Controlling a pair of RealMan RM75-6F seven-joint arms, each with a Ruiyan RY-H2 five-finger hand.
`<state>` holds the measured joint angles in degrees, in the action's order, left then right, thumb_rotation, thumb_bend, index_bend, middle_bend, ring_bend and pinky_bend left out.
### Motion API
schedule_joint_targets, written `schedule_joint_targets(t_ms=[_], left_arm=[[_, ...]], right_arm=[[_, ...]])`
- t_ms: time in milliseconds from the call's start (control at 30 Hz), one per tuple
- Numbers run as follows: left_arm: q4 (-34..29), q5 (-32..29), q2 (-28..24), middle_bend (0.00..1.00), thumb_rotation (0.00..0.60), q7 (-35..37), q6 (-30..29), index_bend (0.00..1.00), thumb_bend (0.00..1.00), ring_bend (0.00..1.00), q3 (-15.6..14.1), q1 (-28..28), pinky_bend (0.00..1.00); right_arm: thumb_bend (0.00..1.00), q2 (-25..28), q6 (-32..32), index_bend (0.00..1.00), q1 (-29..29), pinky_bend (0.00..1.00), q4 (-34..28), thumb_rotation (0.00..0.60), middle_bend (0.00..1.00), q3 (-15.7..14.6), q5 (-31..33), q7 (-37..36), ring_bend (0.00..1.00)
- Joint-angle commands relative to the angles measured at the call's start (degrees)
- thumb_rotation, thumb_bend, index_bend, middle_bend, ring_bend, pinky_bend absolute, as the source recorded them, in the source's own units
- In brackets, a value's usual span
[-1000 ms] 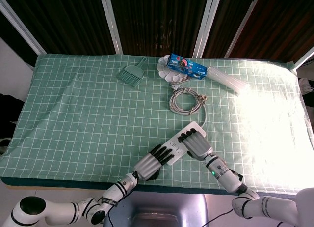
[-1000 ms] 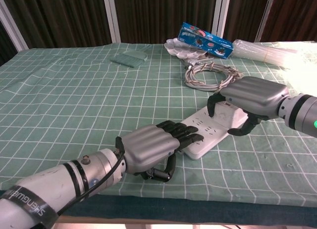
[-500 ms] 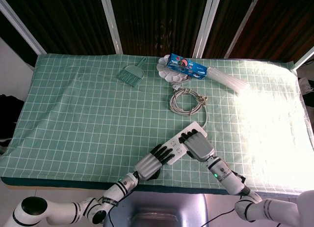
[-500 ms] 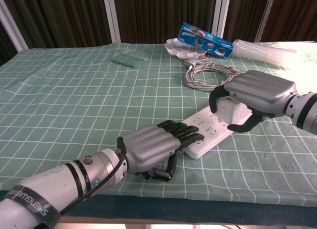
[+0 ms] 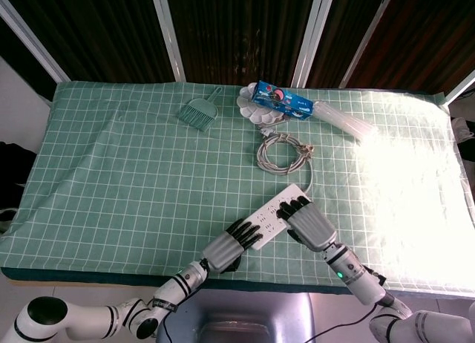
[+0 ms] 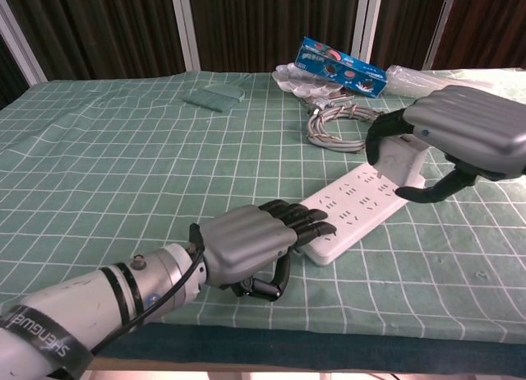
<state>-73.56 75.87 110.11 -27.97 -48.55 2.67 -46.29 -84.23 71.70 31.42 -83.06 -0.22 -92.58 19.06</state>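
A white power strip (image 5: 276, 211) (image 6: 358, 206) lies slantwise near the table's front edge. My left hand (image 5: 230, 246) (image 6: 251, 247) rests its dark fingers (image 6: 306, 222) flat on the strip's near end, with the thumb curled under the palm and off the strip. My right hand (image 5: 312, 223) (image 6: 460, 137) grips a white plug adapter between fingers and thumb. In the chest view the strip's far end lies flat on the green checked cloth (image 5: 133, 180). The strip's grey cable (image 5: 280, 151) (image 6: 341, 123) lies coiled just beyond it.
At the back stand a blue cookie box (image 5: 280, 99) (image 6: 341, 67) on a white tray (image 5: 254, 113), a clear plastic packet (image 5: 345, 120) (image 6: 427, 82) and a green hand brush (image 5: 199, 113) (image 6: 212, 96). Strong glare washes the cloth's right side.
My right hand has held on to the white plug adapter and risen, lifting it up off the strip. The left hand has stayed on the near end.
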Motion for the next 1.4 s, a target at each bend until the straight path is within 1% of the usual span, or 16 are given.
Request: schedule_joint_targets(t_ms=[33, 133, 300, 467, 633, 667, 733, 800, 867, 933, 1000, 1100, 1200, 1300, 1367, 1400], left_arm=[[-1.18, 1.47, -1.56, 0.00, 0.343, 1.13, -1.36, 0.00, 0.88, 0.00, 0.18, 0.16, 0.05], [-1.99, 2.98, -3.17, 0.00, 0.345, 2.14, -2.64, 0.00, 0.88, 0.00, 0.39, 0.18, 0.05], [-3.23, 4.98, -5.58, 0.00, 0.329, 4.31, -5.06, 0.00, 0.86, 0.00, 1.12, 0.45, 0.05], [-3.86, 5.54, -7.25, 0.00, 0.314, 5.84, -6.37, 0.00, 0.80, 0.00, 1.19, 1.13, 0.05], [-4.10, 5.80, -8.40, 0.00, 0.323, 6.37, -7.06, 0.00, 0.77, 0.00, 0.84, 1.77, 0.05], [-4.22, 5.83, -8.61, 0.00, 0.326, 6.47, -7.20, 0.00, 0.76, 0.00, 0.84, 1.87, 0.05], [-4.74, 5.98, -9.22, 0.00, 0.331, 6.85, -7.56, 0.00, 0.74, 0.00, 0.80, 2.13, 0.05], [-5.42, 6.20, -9.94, 0.00, 0.331, 7.46, -8.01, 0.00, 0.70, 0.00, 0.76, 2.43, 0.05], [-6.58, 6.58, -11.15, 0.00, 0.334, 8.64, -8.62, 0.00, 0.67, 0.00, 0.58, 2.90, 0.05], [-7.89, 7.27, -12.79, 0.00, 0.338, 9.66, -9.58, 0.00, 0.64, 0.00, 0.22, 3.53, 0.06], [-9.00, 8.14, -14.43, 0.00, 0.341, 10.54, -10.87, 0.00, 0.61, 0.00, -0.20, 4.28, 0.06], [-11.47, 9.92, -17.94, 0.00, 0.338, 13.54, -13.73, 0.00, 0.60, 0.00, -1.29, 6.14, 0.06], [-14.11, 12.49, -22.47, 0.00, 0.327, 16.50, -17.99, 0.00, 0.59, 0.00, -3.12, 8.86, 0.06], [-16.15, 15.55, -27.71, 0.00, 0.323, 17.76, -24.36, 0.00, 0.58, 0.00, -5.78, 13.01, 0.06], [-17.02, 17.35, -31.48, 0.00, 0.364, 19.24, -29.31, 0.00, 0.58, 0.00, -7.98, 16.61, 0.06], [-16.97, 17.83, -32.88, 0.00, 0.409, 20.02, -31.44, 0.00, 0.57, 0.00, -8.83, 18.26, 0.06]], right_arm=[[0.57, 5.20, -0.06, 0.83, -2.14, 0.51, -3.41, 0.600, 0.64, -2.93, -1.17, 3.79, 0.49], [0.57, 9.26, -1.69, 0.83, -3.62, 0.51, -5.48, 0.600, 0.64, -4.44, 0.53, 9.78, 0.49], [0.57, 12.74, -5.38, 0.82, -5.34, 0.51, -7.01, 0.600, 0.64, -5.38, 5.88, 20.66, 0.49], [0.57, 12.62, -9.97, 0.72, -5.58, 0.50, -6.30, 0.600, 0.64, -5.95, 10.75, 27.70, 0.41], [0.57, 10.71, -12.54, 0.65, -5.44, 0.47, -4.20, 0.600, 0.61, -6.00, 12.78, 29.49, 0.35], [0.57, 10.62, -12.83, 0.60, -5.41, 0.44, -4.08, 0.600, 0.57, -6.04, 12.86, 29.43, 0.32], [0.56, 10.88, -13.64, 0.44, -5.36, 0.35, -4.42, 0.600, 0.45, -6.09, 13.65, 29.75, 0.25], [0.47, 11.42, -14.03, 0.21, -5.28, 0.24, -5.43, 0.600, 0.28, -6.00, 13.98, 29.17, 0.16], [0.38, 12.46, -13.50, 0.07, -5.49, 0.17, -6.79, 0.600, 0.19, -5.93, 13.43, 27.29, 0.09], [0.29, 13.98, -12.21, 0.00, -6.07, 0.12, -8.75, 0.600, 0.11, -5.88, 12.61, 24.71, 0.03], [0.23, 15.72, -10.84, 0.00, -6.80, 0.08, -10.89, 0.600, 0.04, -5.89, 11.92, 22.09, 0.00], [0.21, 19.11, -7.58, 0.00, -8.47, 0.08, -14.68, 0.600, 0.01, -6.08, 10.19, 17.66, 0.00], [0.20, 22.28, -2.00, 0.00, -11.26, 0.07, -18.08, 0.600, 0.00, -6.11, 8.05, 13.84, 0.00], [0.20, 24.18, 5.67, 0.00, -15.23, 0.07, -20.33, 0.600, 0.00, -5.84, 5.94, 11.18, 0.00], [0.20, 24.13, 11.66, 0.00, -18.45, 0.07, -20.35, 0.600, 0.00, -5.43, 4.56, 9.19, 0.00], [0.20, 23.84, 13.96, 0.00, -19.77, 0.06, -19.95, 0.600, 0.00, -5.26, 4.08, 8.02, 0.00]])
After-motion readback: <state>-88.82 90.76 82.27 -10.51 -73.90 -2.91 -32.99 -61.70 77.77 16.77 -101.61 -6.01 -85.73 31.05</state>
